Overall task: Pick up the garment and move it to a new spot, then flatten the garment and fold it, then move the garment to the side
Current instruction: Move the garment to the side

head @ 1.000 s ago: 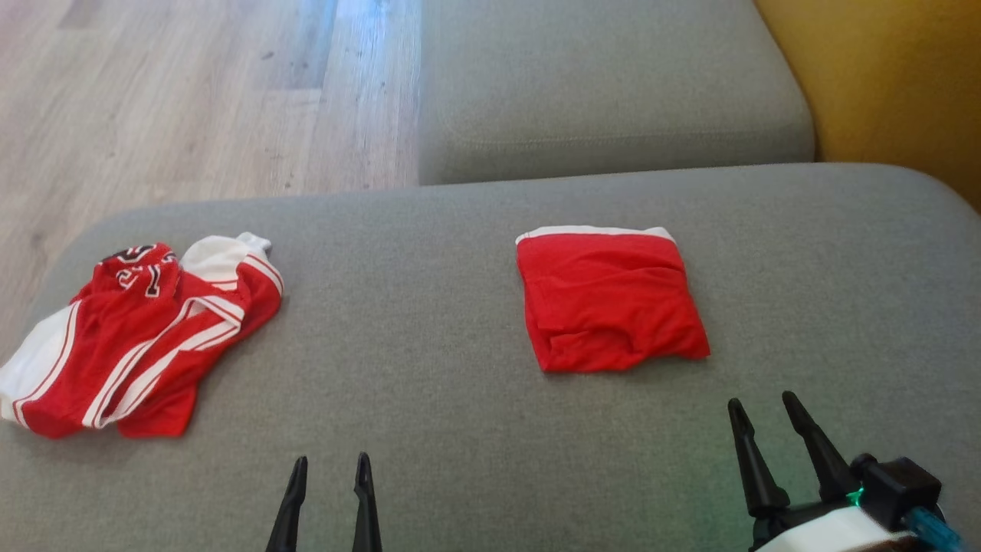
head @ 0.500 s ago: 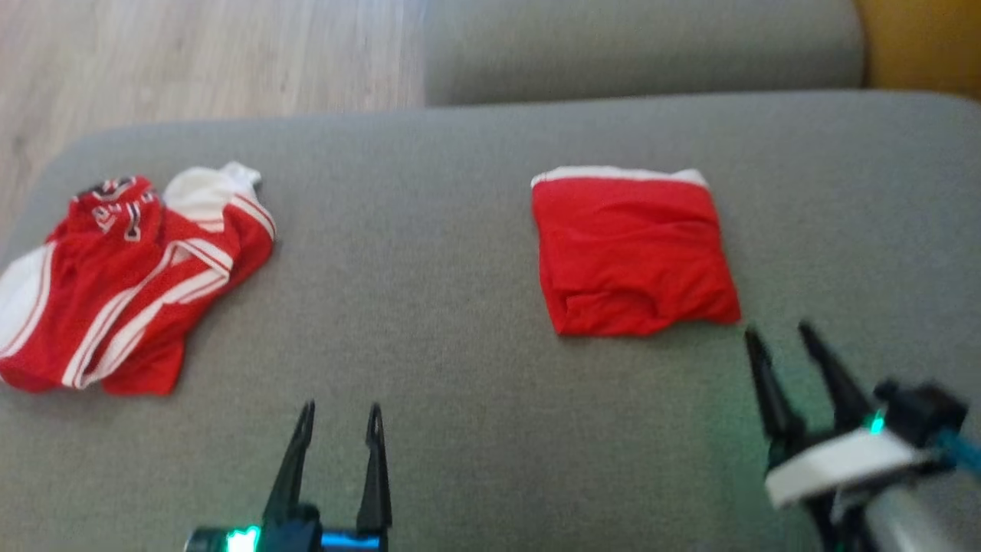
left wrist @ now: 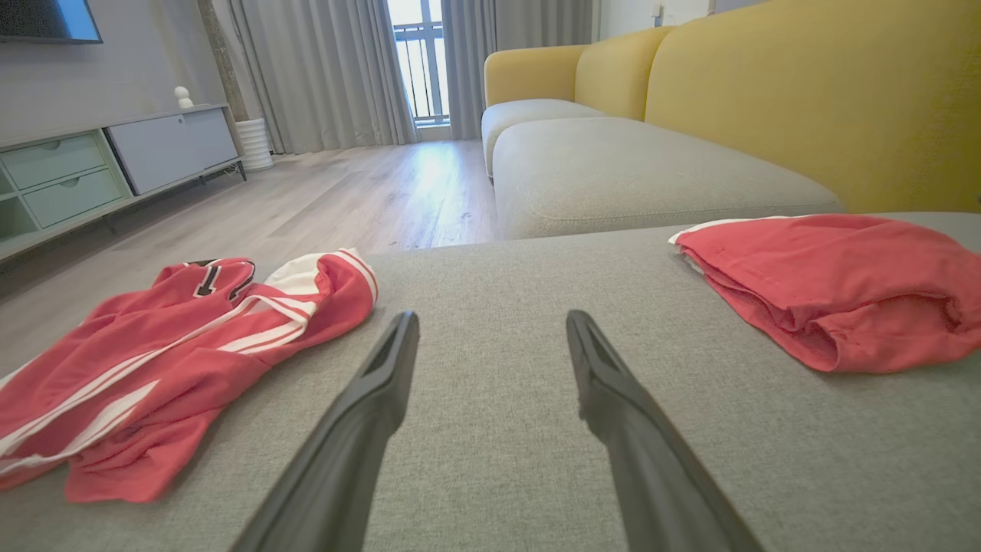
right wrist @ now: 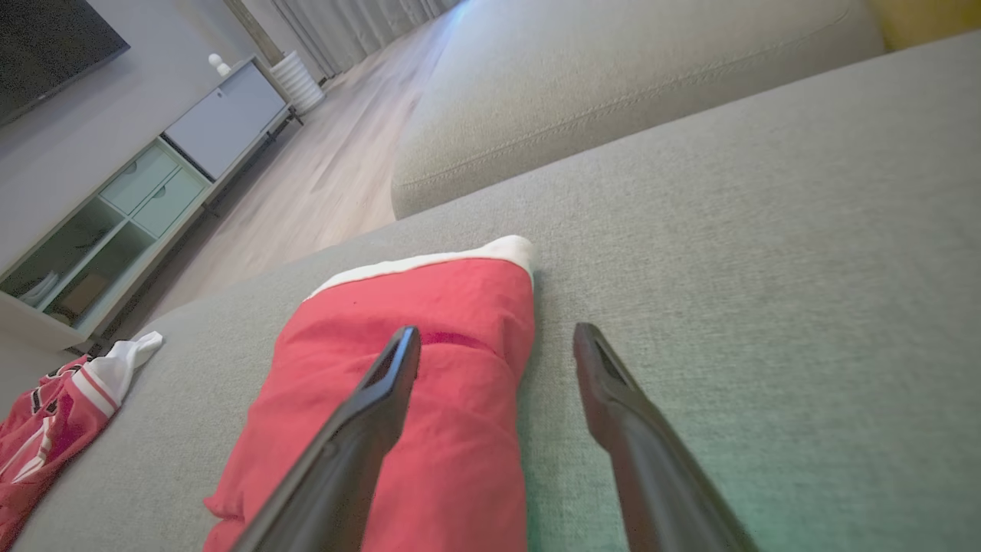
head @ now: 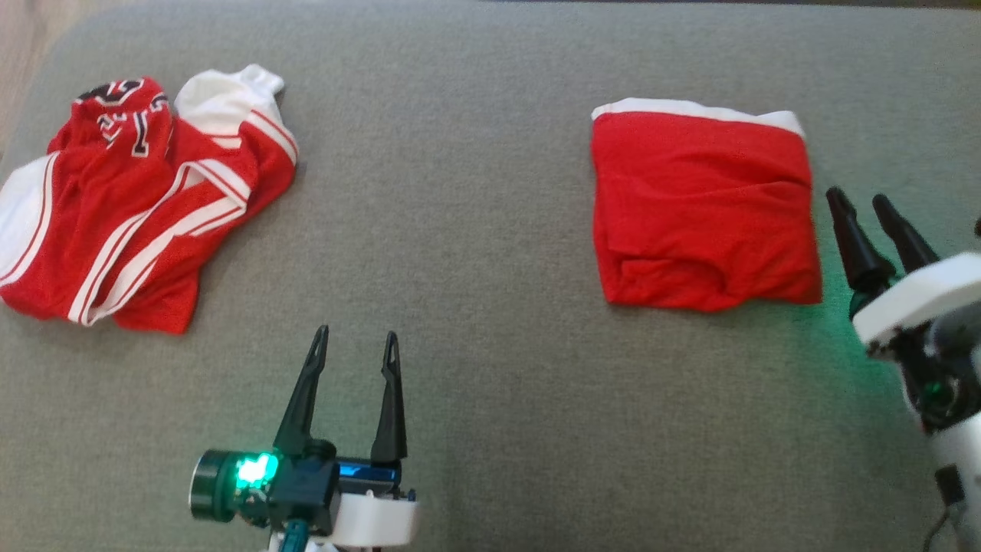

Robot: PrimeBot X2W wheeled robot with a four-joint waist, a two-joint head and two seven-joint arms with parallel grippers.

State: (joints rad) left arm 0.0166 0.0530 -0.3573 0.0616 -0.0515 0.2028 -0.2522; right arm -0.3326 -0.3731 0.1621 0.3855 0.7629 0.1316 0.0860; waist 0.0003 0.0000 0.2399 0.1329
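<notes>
Right pincer (head: 857, 196) advanced beside folded garment (head: 701, 207), jersey (head: 138, 207) apart.

Grey cushion (head: 490, 399), yellow sofa backrest (left wrist: 805, 100)

Folded garment (head: 705, 207), crumpled jersey (head: 138, 207), grey cushion (head: 460, 230)

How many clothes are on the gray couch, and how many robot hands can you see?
folded red garment: 1
crumpled red-and-white jersey: 1
open grippers: 2 (left gripper, right gripper)
Total: 4
</notes>
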